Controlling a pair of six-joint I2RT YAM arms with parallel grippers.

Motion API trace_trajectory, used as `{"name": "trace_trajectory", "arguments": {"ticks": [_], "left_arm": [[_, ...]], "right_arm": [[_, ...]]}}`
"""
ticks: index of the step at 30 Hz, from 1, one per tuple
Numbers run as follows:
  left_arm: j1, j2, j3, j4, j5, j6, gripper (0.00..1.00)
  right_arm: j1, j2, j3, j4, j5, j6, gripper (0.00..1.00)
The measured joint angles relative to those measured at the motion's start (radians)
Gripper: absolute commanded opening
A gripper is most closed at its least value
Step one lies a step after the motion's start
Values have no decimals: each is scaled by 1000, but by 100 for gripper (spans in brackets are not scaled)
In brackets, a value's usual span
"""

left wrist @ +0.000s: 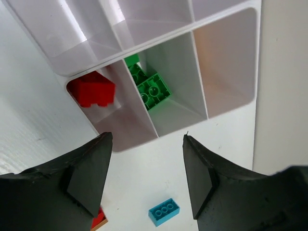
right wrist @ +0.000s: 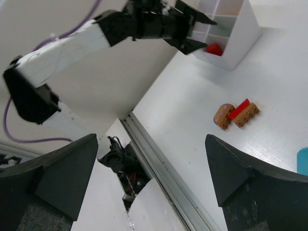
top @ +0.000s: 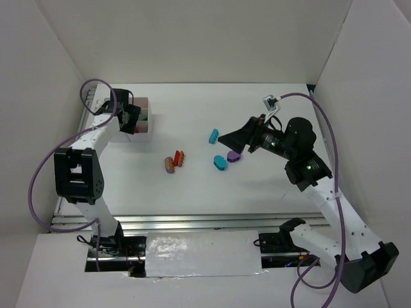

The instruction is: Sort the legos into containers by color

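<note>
While left fingers [left wrist: 86, 168], right fingers [right wrist: 62, 173] gape empty | teal lego [top: 213, 135] long axis near-far

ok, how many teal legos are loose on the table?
2. A teal brick lies farther out. A teal oval lies closer to the near edge, beside a purple piece. The right arm could hide more.

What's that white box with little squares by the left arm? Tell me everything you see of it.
The white tray looks like glossy plastic, split by thin walls into square compartments. It stands on the table, at its far left. One compartment holds a red lego, the next green legos; another beside them is bare. The left pincer hovers over it, open, touching nothing.
</note>
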Motion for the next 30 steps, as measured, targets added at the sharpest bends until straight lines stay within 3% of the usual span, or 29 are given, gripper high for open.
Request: {"name": "trace_trajectory", "arguments": {"ticks": [1, 2, 3, 10, 18, 22, 30], "left_arm": [[0, -8, 2, 3, 2, 20, 74], [-5, -17, 13, -4, 2, 53, 91], [-7, -26, 33, -11, 0, 101, 100], [-37, -222, 219, -107, -9, 410, 99], [-37, -663, 7, -282, -22, 631, 99], [-37, -742, -79, -370, 9, 734, 100], [-33, -706, -94, -481, 76, 886, 100]], "right_arm": [[0, 13, 0, -3, 8, 0, 99], [5, 45, 10, -25, 21, 3, 100], [14, 80, 32, -56, 51, 4, 100], [225, 579, 443, -381, 400, 45, 100], [362, 1059, 737, -621, 695, 150, 96], [400, 1189, 845, -669, 762, 180, 88], [406, 1323, 1006, -732, 826, 211, 79]]}}
